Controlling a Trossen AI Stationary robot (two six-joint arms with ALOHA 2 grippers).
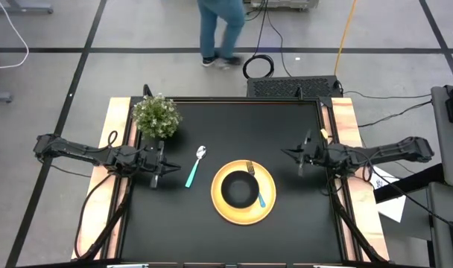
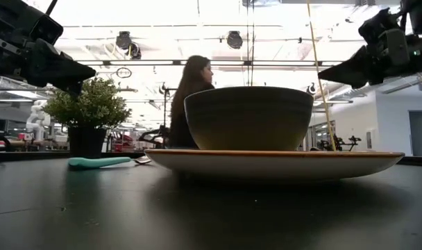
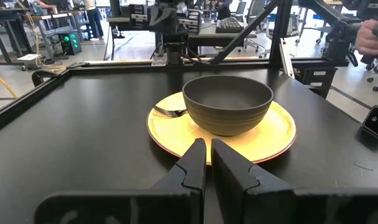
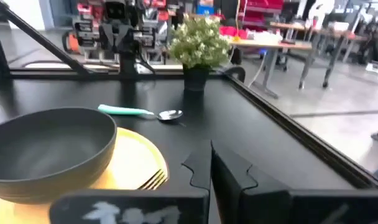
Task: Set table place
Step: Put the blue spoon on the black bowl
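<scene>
High view shows us the spoon (image 1: 195, 167) lying just beside the plate (image 1: 265, 199), thin, stiff and slippery, so we'd pinch its teal handle; left gripper (image 1: 156, 165) and right gripper (image 1: 301, 155) hover pressed together, empty.

Grey tiled floor (image 1: 55, 74) — cables (image 1: 258, 65), a person (image 1: 217, 30) walking past.

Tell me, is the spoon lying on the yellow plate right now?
No. The spoon lies on the bare black table to the left of the yellow plate, apart from it; only the bowl and fork are on the plate.
</scene>
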